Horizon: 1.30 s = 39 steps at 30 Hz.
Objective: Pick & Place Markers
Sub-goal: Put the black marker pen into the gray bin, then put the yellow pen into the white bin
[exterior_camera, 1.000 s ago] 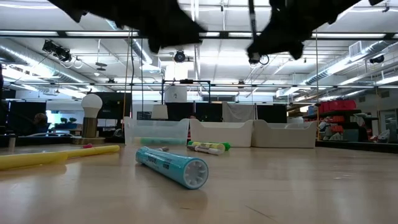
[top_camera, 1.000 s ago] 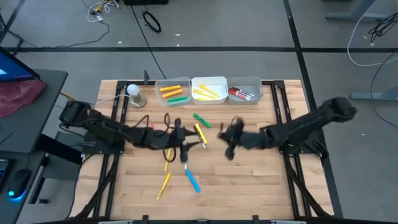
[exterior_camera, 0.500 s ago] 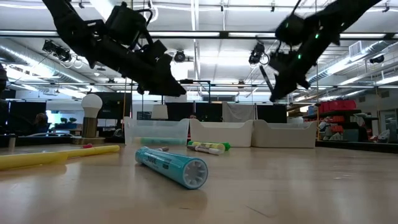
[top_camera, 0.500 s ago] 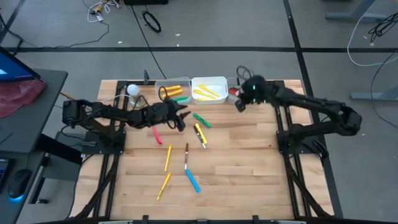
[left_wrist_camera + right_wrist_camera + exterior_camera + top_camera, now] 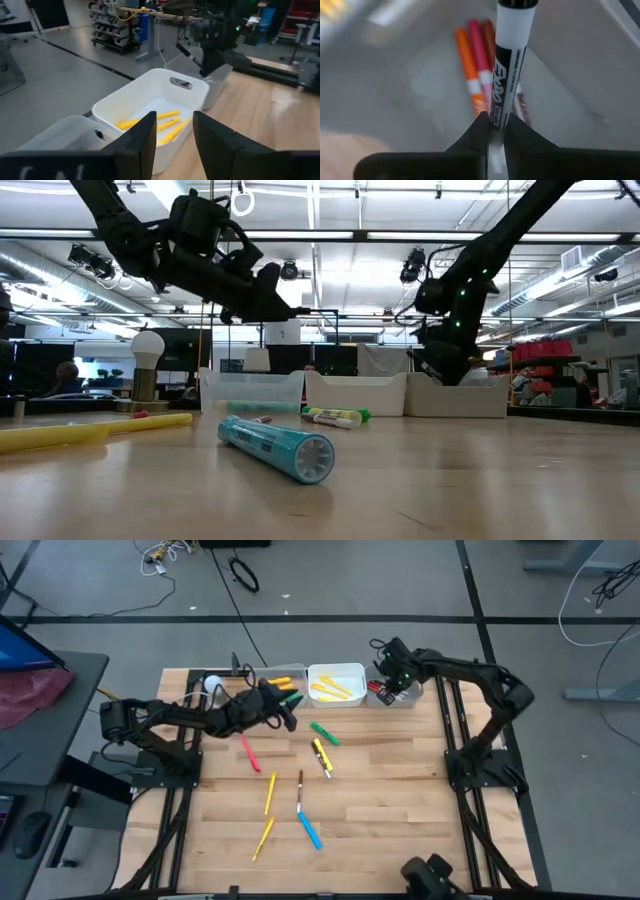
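My right gripper (image 5: 390, 680) is over the right-hand bin (image 5: 415, 675) at the table's far edge, shut on a white-barrelled marker with a black end (image 5: 512, 50). Orange and pink-red markers (image 5: 472, 65) lie on that bin's floor. My left gripper (image 5: 285, 715) hovers open and empty by the left bin (image 5: 65, 135), facing the middle bin (image 5: 125, 97), which holds yellow markers (image 5: 150, 120). Several markers lie flat on the table: green (image 5: 324, 733), pink-red (image 5: 249, 753), yellow (image 5: 270, 793), brown (image 5: 299, 790) and blue (image 5: 310, 830). My right gripper pinches the marker's white barrel (image 5: 499, 107) between its two fingers, which lie along the marker. The fingers point down into the right bin (image 5: 445, 365). The marker sticks out beyond the fingertips, black end leading, above the markers in the bin. It is lifted off the table.
A lamp with a white bulb (image 5: 213, 685) stands at the table's far left corner, close to the left arm. In the low view a teal marker (image 5: 275, 448) and a yellow one (image 5: 90, 430) lie near the camera. The table's right half is bare wood.
My right gripper has swung from the middle of the table to the far edge and come down over the right bin, tipping to point downward with the marker in it. My left gripper has moved from over the markers at mid-table toward the far edge, to the left bin.
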{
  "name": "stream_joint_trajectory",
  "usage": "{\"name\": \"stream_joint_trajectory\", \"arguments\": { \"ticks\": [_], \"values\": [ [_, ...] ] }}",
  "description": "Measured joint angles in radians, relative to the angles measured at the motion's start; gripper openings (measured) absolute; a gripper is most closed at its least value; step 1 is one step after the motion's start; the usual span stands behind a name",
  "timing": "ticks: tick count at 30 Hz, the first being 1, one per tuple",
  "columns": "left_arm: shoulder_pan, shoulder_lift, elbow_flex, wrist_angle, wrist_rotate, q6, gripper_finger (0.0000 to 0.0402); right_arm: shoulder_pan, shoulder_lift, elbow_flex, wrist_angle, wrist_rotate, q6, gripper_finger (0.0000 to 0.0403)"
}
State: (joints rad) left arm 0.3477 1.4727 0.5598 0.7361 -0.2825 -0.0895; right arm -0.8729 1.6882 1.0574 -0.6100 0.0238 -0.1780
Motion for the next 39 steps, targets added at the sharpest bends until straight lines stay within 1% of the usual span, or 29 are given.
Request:
{"name": "stream_joint_trajectory", "arguments": {
  "ticks": [5, 9, 15, 20, 22, 25, 32, 35, 39],
  "values": [
    [0.016, 0.0, 0.0, 0.0, -0.001, 0.0, 0.0129, -0.015, 0.051, 0.022, -0.042, 0.031, -0.069, 0.0029],
    [0.012, 0.0, 0.0, 0.0, -0.001, -0.003, 0.0128, -0.027, 0.058, 0.022, -0.07, 0.029, -0.078, 0.0039],
    [-0.012, 0.0, 0.0, 0.0, -0.001, -0.003, 0.0128, -0.057, 0.058, 0.023, -0.146, 0.032, -0.092, 0.0042],
    [-0.032, 0.0, 0.0, 0.002, -0.001, -0.003, 0.0128, -0.075, 0.058, 0.023, -0.128, 0.033, -0.092, 0.0043],
    [-0.039, 0.0, 0.0, 0.008, -0.001, -0.003, 0.0128, -0.077, 0.058, 0.023, -0.124, 0.054, -0.091, 0.0046],
    [-0.057, 0.0, 0.0, 0.014, -0.001, -0.003, 0.0128, -0.08, 0.058, 0.023, -0.124, 0.096, -0.08, 0.0056],
    [-0.117, 0.0, 0.0, 0.013, -0.001, -0.003, 0.0128, -0.079, 0.058, 0.023, -0.1, 0.1, -0.066, 0.008],
    [-0.139, 0.0, 0.0, 0.013, 0.0, -0.003, 0.0128, -0.079, 0.046, 0.023, -0.083, 0.1, -0.061, 0.0081],
    [-0.156, -0.009, 0.0, 0.004, -0.001, -0.003, 0.0128, -0.057, -0.019, 0.023, -0.08, 0.101, -0.003, 0.0071]
  ]
}}
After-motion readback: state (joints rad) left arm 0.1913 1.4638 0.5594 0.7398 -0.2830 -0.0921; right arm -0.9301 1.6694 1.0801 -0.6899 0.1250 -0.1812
